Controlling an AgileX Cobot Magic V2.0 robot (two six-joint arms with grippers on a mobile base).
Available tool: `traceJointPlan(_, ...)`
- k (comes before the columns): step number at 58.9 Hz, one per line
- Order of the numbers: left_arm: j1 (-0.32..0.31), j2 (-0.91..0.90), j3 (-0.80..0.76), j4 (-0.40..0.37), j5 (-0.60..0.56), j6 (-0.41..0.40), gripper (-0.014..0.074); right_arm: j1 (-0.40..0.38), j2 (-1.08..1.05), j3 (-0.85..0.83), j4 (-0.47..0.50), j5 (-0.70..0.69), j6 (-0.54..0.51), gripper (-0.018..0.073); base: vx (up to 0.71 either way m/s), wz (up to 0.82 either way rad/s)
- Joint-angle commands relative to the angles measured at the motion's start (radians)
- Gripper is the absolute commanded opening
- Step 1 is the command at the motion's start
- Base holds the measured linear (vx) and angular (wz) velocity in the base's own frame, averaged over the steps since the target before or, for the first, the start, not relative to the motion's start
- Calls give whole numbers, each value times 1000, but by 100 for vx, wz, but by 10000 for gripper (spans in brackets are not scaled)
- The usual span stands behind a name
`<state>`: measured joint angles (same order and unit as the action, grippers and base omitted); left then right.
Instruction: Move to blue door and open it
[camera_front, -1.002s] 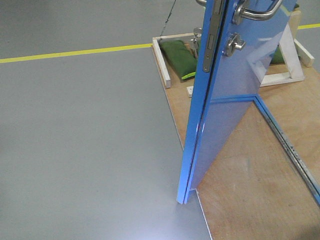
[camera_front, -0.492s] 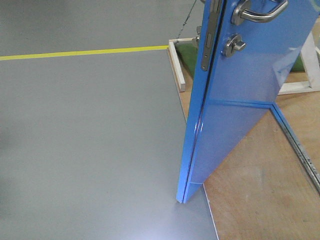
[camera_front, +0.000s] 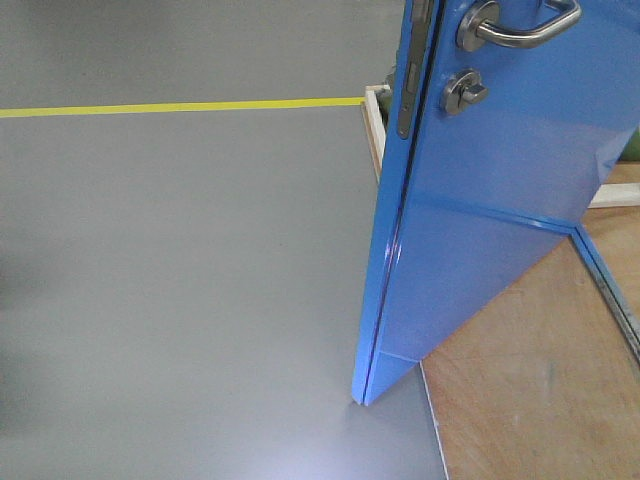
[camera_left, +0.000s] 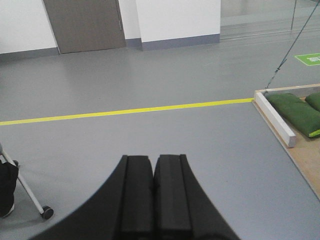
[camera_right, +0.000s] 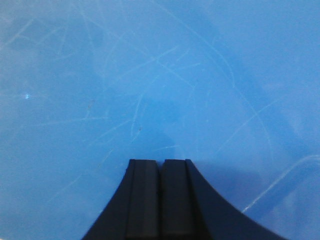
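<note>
The blue door (camera_front: 490, 210) stands ajar, its free edge toward me, swung out over the grey floor. A silver lever handle (camera_front: 520, 28) sits at the top, with a round thumb-turn (camera_front: 464, 92) below it and a metal latch plate (camera_front: 407, 85) on the edge. My right gripper (camera_right: 160, 162) is shut, empty, and faces the scratched blue door (camera_right: 150, 80) at close range. Shut and empty too, my left gripper (camera_left: 153, 158) points over open grey floor. Neither gripper shows in the front view.
A yellow floor line (camera_front: 180, 105) crosses the grey floor. The door stands on a plywood platform (camera_front: 540, 400) with a blue threshold strip (camera_front: 605, 285). A white wooden frame (camera_left: 275, 117) holds green sandbags (camera_left: 296, 112). A wheeled stand leg (camera_left: 30, 192) is at the left.
The door has swung further open toward the right and fills more of the front view. The platform's white frame and green bags have slid right, mostly behind the door.
</note>
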<state>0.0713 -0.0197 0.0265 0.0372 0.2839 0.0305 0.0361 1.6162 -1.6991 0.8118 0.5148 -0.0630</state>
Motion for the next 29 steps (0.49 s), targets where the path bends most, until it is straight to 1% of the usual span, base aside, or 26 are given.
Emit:
traceJointPlan(1,3,-6,1,-7,-86,-3,70,6,-34,-34,35,-54,-6,2,8,11)
traceJointPlan(29,3,-6,1,-7,-86,-3,70,6,-34,-34,35,-54,-6,2,9,10)
